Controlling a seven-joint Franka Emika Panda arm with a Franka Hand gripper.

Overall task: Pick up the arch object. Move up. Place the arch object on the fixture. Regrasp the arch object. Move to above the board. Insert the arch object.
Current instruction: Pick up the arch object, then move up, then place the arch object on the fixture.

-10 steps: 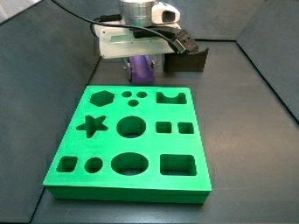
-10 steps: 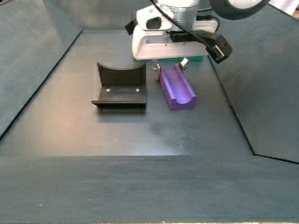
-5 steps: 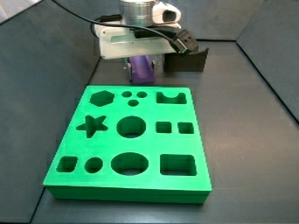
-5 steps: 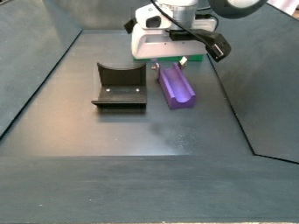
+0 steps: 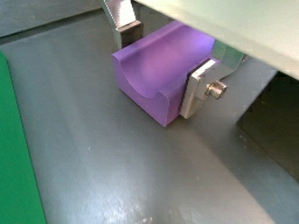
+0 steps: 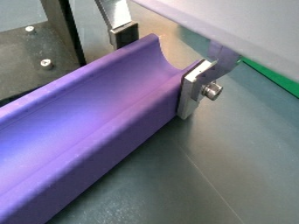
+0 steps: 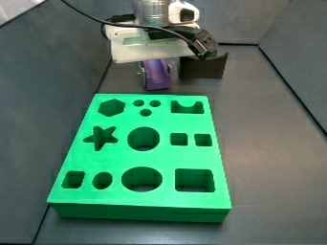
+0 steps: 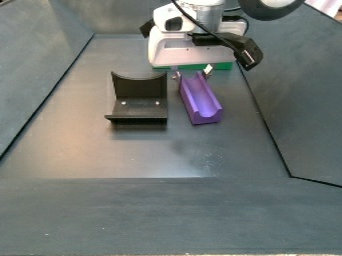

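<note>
Dark grey flooring runs wall to wall, and the fixture stands on it as the landmark. Just right of the fixture lies the arch object, groove up, and it seems to rest on the floor. At its far end the gripper has its fingers pressed on both sides, jaws narrowed onto it. Beyond sits the board.

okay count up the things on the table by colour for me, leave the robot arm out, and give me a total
Purple: 1, the arch object, with the gripper astride one end of it
Green: 1, the board
Dark brown-black: 1, the fixture
Total: 3
</note>
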